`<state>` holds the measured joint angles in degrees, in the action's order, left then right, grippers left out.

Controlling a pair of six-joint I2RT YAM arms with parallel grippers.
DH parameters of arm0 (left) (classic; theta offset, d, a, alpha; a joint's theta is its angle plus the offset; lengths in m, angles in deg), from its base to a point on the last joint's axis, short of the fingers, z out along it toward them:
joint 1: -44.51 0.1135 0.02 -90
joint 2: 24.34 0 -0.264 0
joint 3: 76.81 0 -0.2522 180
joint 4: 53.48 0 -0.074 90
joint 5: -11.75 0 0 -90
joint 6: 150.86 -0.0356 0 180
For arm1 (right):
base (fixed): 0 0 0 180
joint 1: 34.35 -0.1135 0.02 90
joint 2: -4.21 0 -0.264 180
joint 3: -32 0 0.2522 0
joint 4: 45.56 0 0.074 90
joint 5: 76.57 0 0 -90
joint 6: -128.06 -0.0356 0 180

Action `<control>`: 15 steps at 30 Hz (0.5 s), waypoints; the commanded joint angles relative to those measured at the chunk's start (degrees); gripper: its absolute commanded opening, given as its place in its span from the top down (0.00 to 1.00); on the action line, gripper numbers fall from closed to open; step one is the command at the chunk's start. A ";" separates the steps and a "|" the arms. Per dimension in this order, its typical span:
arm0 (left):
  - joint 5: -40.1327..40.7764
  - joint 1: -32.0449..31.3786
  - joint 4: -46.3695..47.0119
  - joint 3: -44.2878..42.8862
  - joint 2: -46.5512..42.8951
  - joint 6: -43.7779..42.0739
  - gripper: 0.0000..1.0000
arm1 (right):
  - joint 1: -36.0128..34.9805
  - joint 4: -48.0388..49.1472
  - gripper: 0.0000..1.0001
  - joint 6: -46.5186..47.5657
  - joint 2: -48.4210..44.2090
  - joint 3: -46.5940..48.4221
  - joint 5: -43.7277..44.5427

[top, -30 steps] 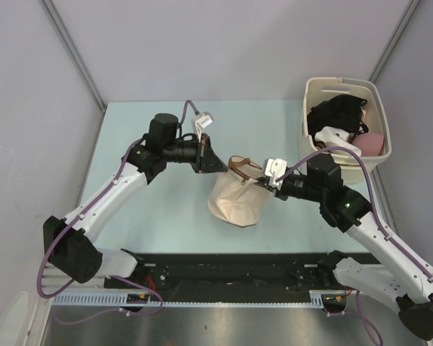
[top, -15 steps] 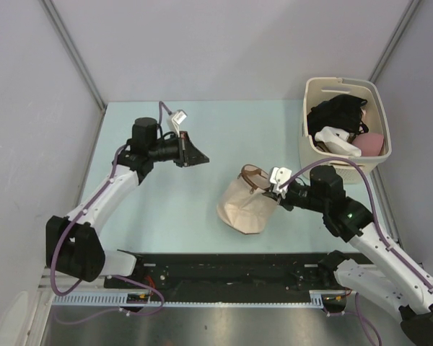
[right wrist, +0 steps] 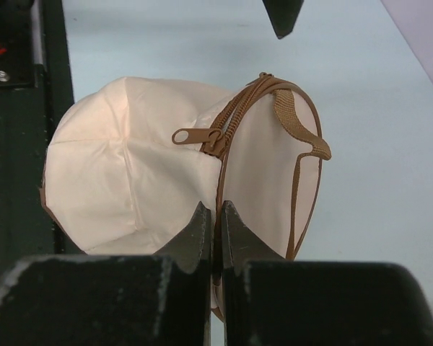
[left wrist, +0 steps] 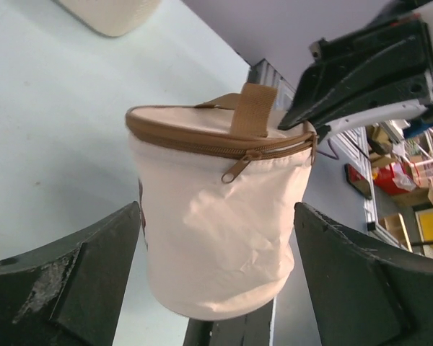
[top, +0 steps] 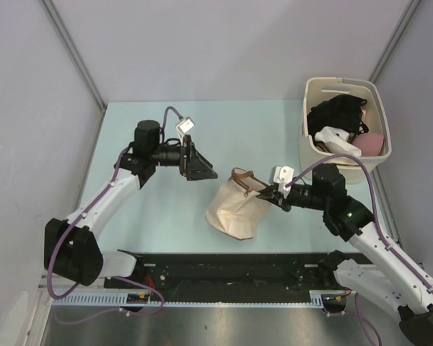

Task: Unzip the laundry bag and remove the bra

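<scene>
The laundry bag (top: 232, 210) is a cream cloth drum with brown zipper trim, hanging tilted just above the table's middle. My right gripper (top: 269, 196) is shut on the bag's zippered rim (right wrist: 218, 189). The zipper looks closed, and its pull (left wrist: 238, 167) hangs loose on the side; in the right wrist view the pull (right wrist: 184, 135) sticks out to the left. A brown handle strap (right wrist: 297, 126) crosses the lid. My left gripper (top: 202, 170) stands open just left of the bag, apart from it, and the bag (left wrist: 209, 231) shows between its fingers (left wrist: 94, 267). The bra is hidden.
A rigid cream plastic basket (top: 304, 137) stands at the back right with dark clothing (top: 338, 112), a white piece and a pink piece (top: 372, 144) inside. The black rail of the arm mount (top: 231, 268) runs along the near edge.
My left gripper has drawn back left, shut, from near the bag's rim, then come part way back and opened. The right gripper has kept its grip and shifted the bag slightly.
</scene>
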<state>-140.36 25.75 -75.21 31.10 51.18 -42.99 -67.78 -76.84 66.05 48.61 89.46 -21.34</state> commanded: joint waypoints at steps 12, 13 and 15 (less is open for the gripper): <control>-12.77 -8.75 -1.17 -4.52 2.08 -8.11 0.20 | 1.96 8.82 1.00 -4.52 0.16 0.77 -11.03; -13.21 -8.75 -1.00 -4.52 2.08 -8.03 0.23 | 2.05 8.82 1.00 -4.52 0.16 0.77 -10.85; -13.57 -8.75 -0.39 -4.25 1.73 -7.59 0.26 | 2.23 8.82 1.00 -4.35 0.42 0.68 -10.24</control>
<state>-147.57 17.33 -75.21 28.87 53.35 -47.97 -66.03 -72.95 62.07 48.89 89.46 -30.82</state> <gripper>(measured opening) 0.769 0.036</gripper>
